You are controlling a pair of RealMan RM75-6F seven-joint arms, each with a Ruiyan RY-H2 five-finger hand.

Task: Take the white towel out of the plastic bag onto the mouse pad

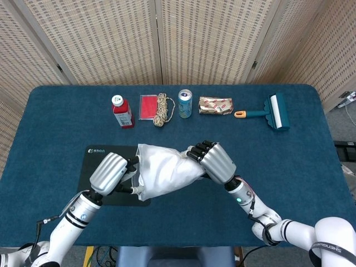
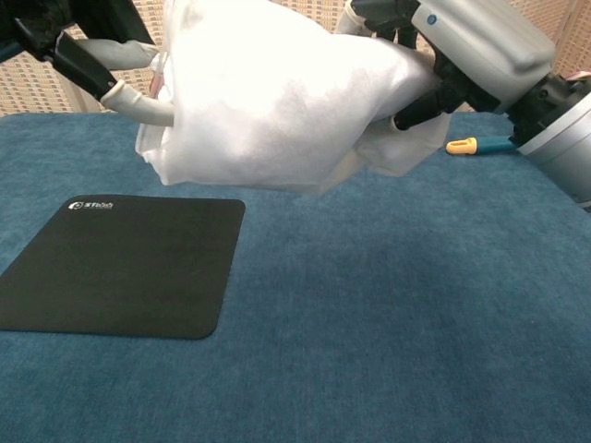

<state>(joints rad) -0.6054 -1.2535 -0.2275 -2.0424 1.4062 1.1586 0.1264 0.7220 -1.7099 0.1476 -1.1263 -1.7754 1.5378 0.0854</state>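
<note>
A: Two hands on one bundle. The right hand (image 1: 213, 161) grips the closed end of the plastic bag (image 1: 164, 177), held in the air at frame centre, the white towel (image 2: 277, 101) inside.

B: And the left hand (image 1: 109, 172)?

A: At the bag's mouth, fingertips (image 2: 148, 109) touching or entering the opening; whether it has pinched anything, I cannot tell.

B: Which way does the bag lie?

A: Long axis left to right, mouth toward the left hand, above the mouse pad (image 2: 111, 268) at lower left. The left hand is nearer.

Glossy plastic bag (image 1: 164, 173), matt black mouse pad (image 2: 120, 268), napped blue table (image 2: 406, 323)
</note>
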